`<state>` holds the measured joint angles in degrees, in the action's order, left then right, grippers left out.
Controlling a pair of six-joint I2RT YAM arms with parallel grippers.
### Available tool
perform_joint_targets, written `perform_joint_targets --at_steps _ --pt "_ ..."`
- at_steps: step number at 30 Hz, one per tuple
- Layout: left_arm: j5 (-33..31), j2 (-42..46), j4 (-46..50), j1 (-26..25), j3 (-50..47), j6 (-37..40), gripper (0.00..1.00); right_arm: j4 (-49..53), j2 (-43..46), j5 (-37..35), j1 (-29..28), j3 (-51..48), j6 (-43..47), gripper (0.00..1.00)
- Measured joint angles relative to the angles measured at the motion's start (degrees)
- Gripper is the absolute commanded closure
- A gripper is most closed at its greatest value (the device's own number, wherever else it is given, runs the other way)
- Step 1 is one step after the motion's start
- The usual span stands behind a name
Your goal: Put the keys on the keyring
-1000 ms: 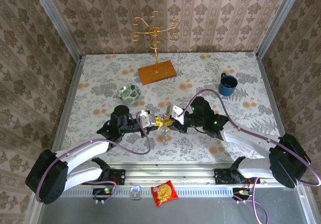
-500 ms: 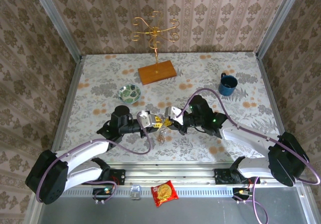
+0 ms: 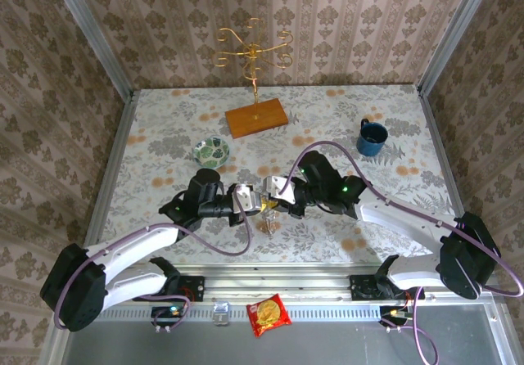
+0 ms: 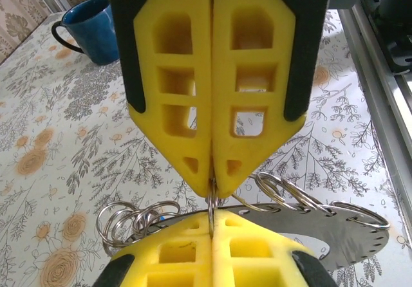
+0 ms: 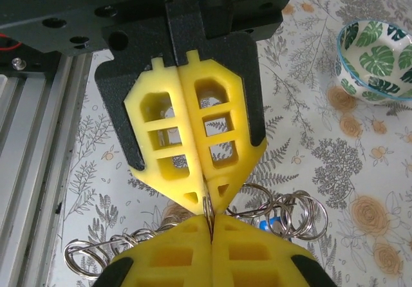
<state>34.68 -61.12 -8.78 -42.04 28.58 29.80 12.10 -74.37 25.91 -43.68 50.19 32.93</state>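
Left gripper (image 3: 255, 200) and right gripper (image 3: 275, 197) were met tip to tip over the front middle of the table (image 3: 164, 128). Both sets of fingers were pressed together, each pinched on one small wire ring (image 4: 211, 204) between them. The flat grey keyring (image 4: 335, 230), strung with loose loops, was seen just below the tips. A blue key head (image 5: 271, 225) was glimpsed among the loops.

i'm seeing yellow fingers (image 4: 174, 74), steel-grey keyring (image 4: 335, 232), blue mug (image 4: 96, 26), green-leaf white bowl (image 5: 376, 58), grey floral tablecloth (image 4: 77, 139) with orange blooms.
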Motion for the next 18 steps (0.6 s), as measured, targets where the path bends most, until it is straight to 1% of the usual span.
perform_joint_targets --at_steps 3,8,18 --pt "-0.52 0.00 0.20 -0.04 -0.02 0.09 1.00 -1.81 0.44 0.04 0.31 -0.57 -0.96 0.78" --pt "-0.92 0.00 0.15 -0.04 -0.09 0.26 1.00 -3.34 2.43 -0.04 1.09 -3.43 -2.73 0.78" --pt "-1.07 0.00 -0.17 -0.04 -0.11 0.33 1.00 -5.70 2.45 -0.24 1.16 -5.60 -5.07 0.80"
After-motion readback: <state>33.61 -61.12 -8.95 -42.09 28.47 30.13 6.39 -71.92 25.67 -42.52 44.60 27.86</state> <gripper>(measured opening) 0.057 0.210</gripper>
